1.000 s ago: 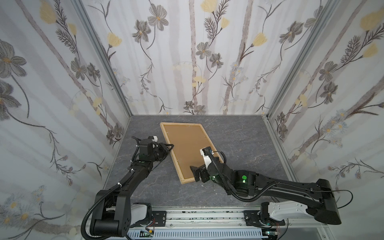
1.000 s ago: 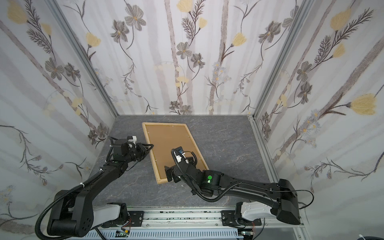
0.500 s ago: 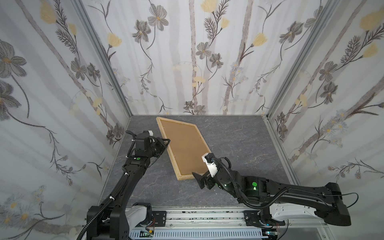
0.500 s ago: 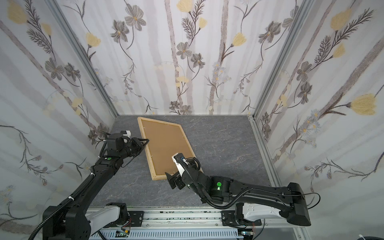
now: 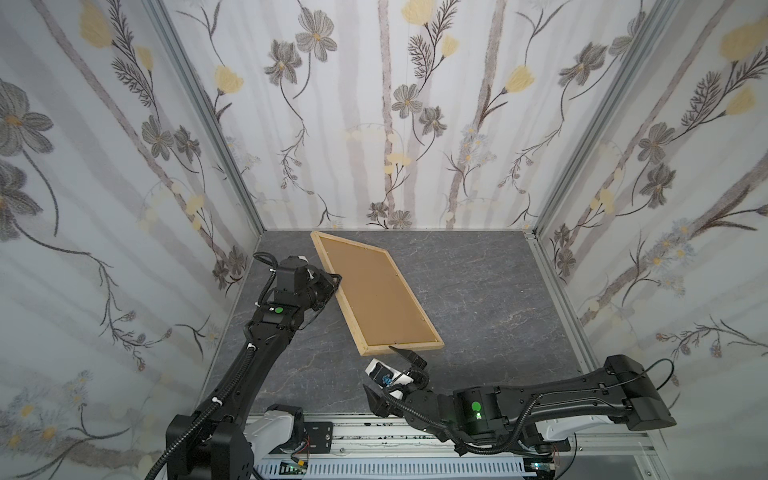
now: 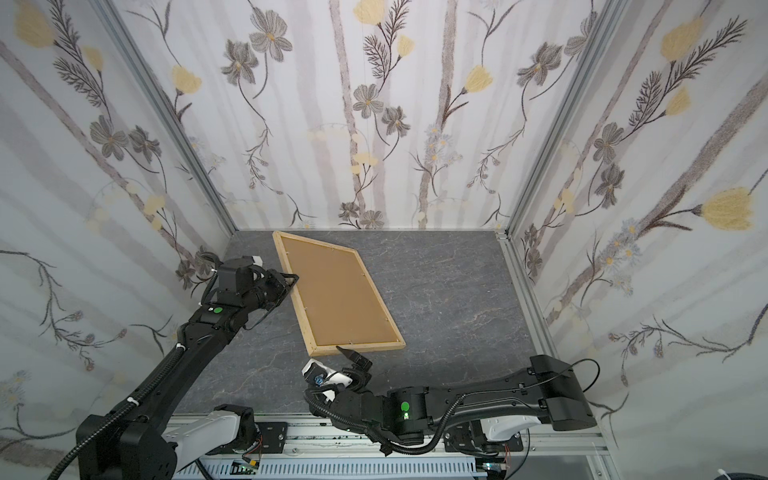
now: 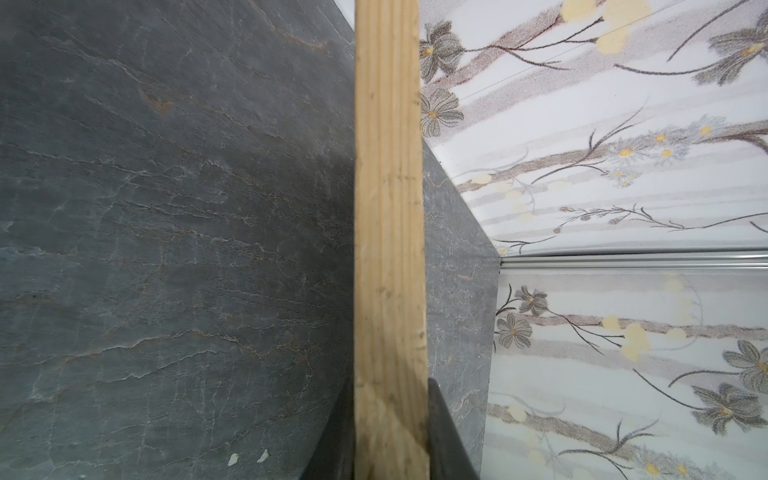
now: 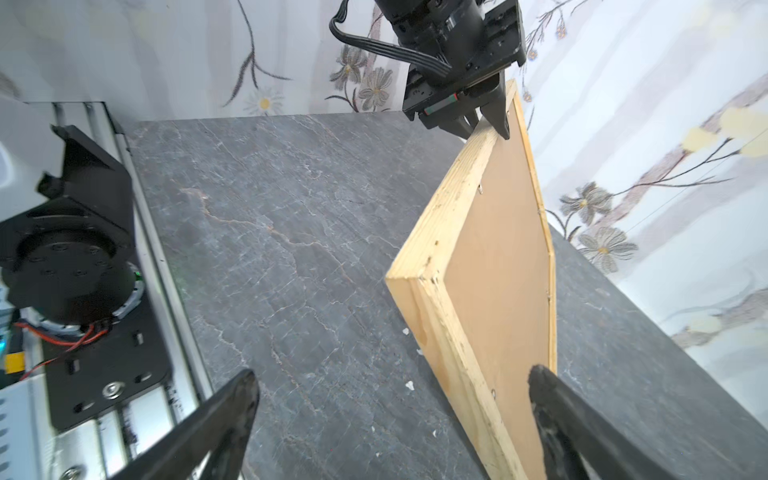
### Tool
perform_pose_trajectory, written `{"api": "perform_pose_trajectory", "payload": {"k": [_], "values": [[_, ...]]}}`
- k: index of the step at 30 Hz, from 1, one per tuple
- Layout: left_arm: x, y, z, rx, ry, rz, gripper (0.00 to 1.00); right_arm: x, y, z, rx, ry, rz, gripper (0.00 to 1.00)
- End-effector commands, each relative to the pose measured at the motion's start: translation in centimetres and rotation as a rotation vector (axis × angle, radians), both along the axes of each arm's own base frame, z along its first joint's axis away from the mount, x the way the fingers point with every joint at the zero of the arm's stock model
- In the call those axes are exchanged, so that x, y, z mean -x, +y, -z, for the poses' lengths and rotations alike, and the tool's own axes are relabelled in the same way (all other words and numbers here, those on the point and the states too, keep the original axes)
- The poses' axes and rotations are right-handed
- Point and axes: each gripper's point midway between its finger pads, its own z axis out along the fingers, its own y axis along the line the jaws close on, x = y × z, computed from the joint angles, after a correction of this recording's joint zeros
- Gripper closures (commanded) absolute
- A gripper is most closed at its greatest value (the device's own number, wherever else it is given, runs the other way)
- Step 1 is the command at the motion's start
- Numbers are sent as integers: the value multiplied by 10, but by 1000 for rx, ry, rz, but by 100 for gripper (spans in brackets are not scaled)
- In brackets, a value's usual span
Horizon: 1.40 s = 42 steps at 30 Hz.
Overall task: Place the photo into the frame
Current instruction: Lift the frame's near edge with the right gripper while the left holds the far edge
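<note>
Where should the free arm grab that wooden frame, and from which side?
Probably the near short rail of the frame, coming from the front, where the open right gripper faces it. The frame is tilted, one long rail pinched by the left gripper, so that thin end strip is exposed on both faces for jaws to straddle.

The left of the table (image 5: pixel 478 299) is blocked by the tilted frame (image 5: pixel 374 291), clamped at its raised long edge by the left gripper (image 5: pixel 336 280); a gap is left beneath that edge. Bare table is offered to its right, bounded by walls (image 5: pixel 623 208). The right gripper (image 5: pixel 378 366), jaws spread, is set near the short edge.
</note>
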Motion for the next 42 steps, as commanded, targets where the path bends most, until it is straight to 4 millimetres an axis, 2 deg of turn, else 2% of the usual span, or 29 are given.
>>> {"api": "perform_pose_trajectory", "payload": {"k": [1, 8, 13, 15, 16, 19, 32, 36, 42], "values": [[-11, -1, -28, 19, -99, -20, 100, -12, 5, -22, -21, -127, 101, 0], [-7, -3, -27, 27, -99, -15, 100, -20, 23, -21, 30, -238, 174, 0], [-6, -4, -27, 32, -102, -13, 100, -28, 29, -20, 36, -240, 176, 2], [-6, -5, -28, 38, -104, -9, 100, -33, 28, -20, 39, -235, 183, 7], [-5, -6, -28, 41, -106, -5, 100, -36, 30, -12, 67, -238, 189, 10], [-4, -7, -28, 49, -107, -1, 100, -43, 31, -4, 106, -241, 194, 24], [-6, -8, -32, 54, -115, 3, 100, -46, 33, 2, 114, -224, 184, 76], [-6, -8, -34, 54, -120, 5, 100, -51, 33, 3, 110, -203, 195, 100], [-6, -10, -35, 60, -126, 13, 100, -51, 31, -2, 84, -186, 192, 100]]}}
